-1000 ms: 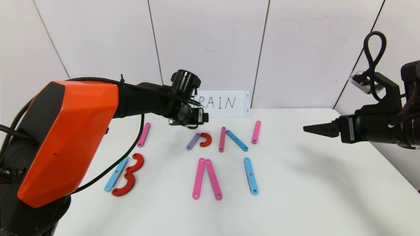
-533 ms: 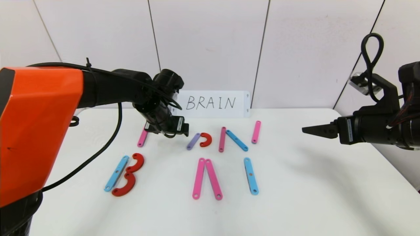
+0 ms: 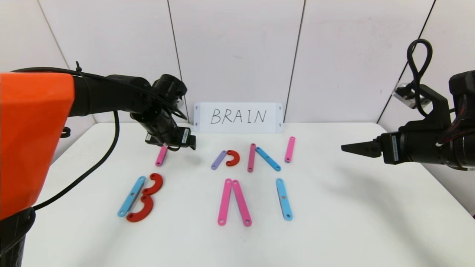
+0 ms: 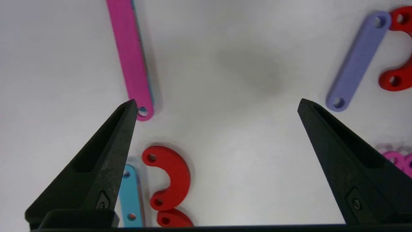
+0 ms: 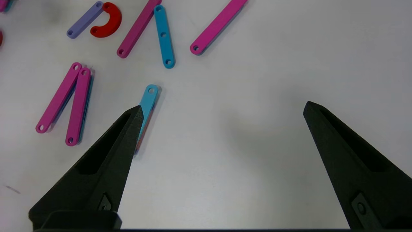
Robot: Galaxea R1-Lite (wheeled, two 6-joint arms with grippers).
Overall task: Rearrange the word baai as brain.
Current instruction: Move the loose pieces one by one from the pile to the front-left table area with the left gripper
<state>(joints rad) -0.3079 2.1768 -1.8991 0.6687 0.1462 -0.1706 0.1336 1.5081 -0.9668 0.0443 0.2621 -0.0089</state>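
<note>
Flat pink bar (image 3: 161, 155) with end holes, beneath the empty, wide-open left hand (image 4: 215, 106).

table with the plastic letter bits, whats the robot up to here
The robot is spelling out the word on the BRAIN card with flat plastic pieces on the white table. Its left gripper hangs open, holding nothing, above the lone pink bar at the far left. The right gripper waits open in the air off to the right. A B of a blue bar and red arcs lies near the front left.
</note>
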